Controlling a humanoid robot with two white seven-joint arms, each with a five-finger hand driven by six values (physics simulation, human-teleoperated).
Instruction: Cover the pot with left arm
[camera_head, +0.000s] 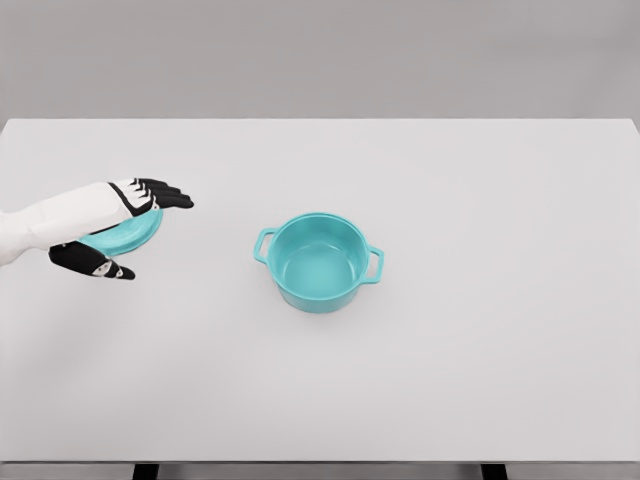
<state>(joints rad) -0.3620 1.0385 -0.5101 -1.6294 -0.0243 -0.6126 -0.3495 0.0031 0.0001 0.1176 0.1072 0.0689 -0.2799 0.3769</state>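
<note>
The left hand (118, 222) reaches in over the white table (480, 380), its black fingers (165, 194) extended above a teal lid (128, 232) and its thumb below, open over the lid. Well off to the hand's right stands the open teal pot (318, 262), uncovered, with two side handles.

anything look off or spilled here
Nothing stands out. The teal pot stands upright, open and empty on the white table; its lid lies to its left, under the left hand.
</note>
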